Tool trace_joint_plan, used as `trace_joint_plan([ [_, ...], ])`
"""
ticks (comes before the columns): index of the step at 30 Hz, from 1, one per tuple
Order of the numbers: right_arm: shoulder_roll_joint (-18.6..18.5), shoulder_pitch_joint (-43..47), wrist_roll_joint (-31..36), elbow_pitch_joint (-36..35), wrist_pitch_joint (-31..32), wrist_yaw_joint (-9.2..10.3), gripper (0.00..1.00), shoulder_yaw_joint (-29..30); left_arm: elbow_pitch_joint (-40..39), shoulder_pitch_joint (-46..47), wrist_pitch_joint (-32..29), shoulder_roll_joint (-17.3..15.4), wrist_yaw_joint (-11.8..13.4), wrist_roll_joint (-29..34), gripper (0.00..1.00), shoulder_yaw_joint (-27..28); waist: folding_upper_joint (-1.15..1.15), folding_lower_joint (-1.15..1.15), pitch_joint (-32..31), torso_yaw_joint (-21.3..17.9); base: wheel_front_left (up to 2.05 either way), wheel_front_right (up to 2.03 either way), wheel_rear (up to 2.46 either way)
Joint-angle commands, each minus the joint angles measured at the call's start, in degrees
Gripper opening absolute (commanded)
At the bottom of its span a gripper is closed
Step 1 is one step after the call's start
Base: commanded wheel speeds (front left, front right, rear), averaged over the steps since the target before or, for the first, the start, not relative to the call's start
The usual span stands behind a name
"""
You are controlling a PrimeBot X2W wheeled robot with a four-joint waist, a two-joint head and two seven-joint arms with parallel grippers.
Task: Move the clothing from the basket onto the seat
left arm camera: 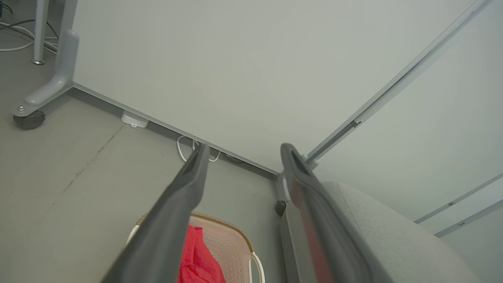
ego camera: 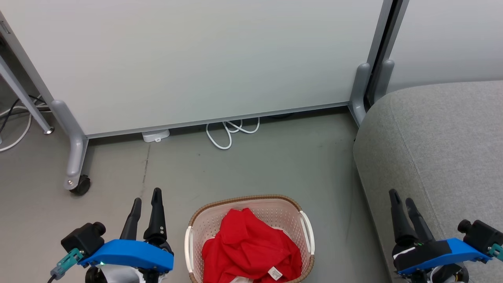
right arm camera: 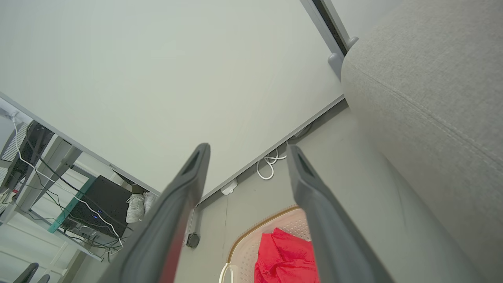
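- Closest in, the left hand point(ego camera: 147, 195) hangs just left of the basket point(ego camera: 275, 212), fingers spread wide and holding nothing. The right hand point(ego camera: 401, 195) sits by the near edge of the seat point(ego camera: 444, 133), just as wide and just as empty.
- Between the two hands the basket stands upright on the floor point(ego camera: 275, 165), near the seat but apart from it.
- The clothing point(ego camera: 247, 243) lies heaped inside the basket. It is a crumpled red mound rising about to the rim, with a small white label point(ego camera: 275, 273) at its near edge. I can't tell from the heap whether it is one piece or more. None of it is on the seat, so the job looks to be at its very start.
- As I judge it, this is soft, light, limp cloth. It will give to a pinch without resistance, but it will drape and trail, and a hanging end could catch on the rim. It is neither fragile nor slippery.
- The raised fold at the top of the mound, toward the far side, looks the best place to take hold, since fingers can close over that ridge from above. A deeper pinch should gather more layers, and a high lift should clear the rim before swinging right.
- The seat, right of the basket, is a broad grey cushion, bare where I can see it — plenty of room to drop cloth.
- Farthest off stands a pale panel point(ego camera: 196, 59) with a white cable point(ego camera: 228, 135) looped on the floor beneath it, well apart from the work.
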State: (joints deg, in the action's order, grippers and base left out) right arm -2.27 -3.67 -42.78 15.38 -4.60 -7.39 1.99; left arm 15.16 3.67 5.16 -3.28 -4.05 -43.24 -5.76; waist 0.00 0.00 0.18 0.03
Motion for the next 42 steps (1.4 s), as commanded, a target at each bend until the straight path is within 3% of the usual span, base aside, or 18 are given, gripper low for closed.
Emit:
trace_joint_plan([
  [1,-0.47,-1.35,2.24,-0.77,-0.56,-0.08,1.00,-0.23,-0.79,1.59,0.68,-0.45,-0.07,2.24,1.00,-0.44,0.00,0.00,-0.01,-0.03,0.00,0.00,0.00],
  [24,-0.60,-1.46,16.50,-1.01,-3.64,-0.10,1.00,-0.91,-0.71,1.74,4.19,-0.61,-0.95,15.87,1.00,-3.05,0.00,0.00,0.01,-0.05,0.00,0.00,0.00],
  [42,-0.68,-1.25,26.80,-1.12,-5.32,-0.12,1.00,-0.08,0.95,1.50,6.60,0.03,-1.80,22.56,1.00,-2.40,0.00,0.00,0.00,-0.12,0.00,0.00,0.00],
])
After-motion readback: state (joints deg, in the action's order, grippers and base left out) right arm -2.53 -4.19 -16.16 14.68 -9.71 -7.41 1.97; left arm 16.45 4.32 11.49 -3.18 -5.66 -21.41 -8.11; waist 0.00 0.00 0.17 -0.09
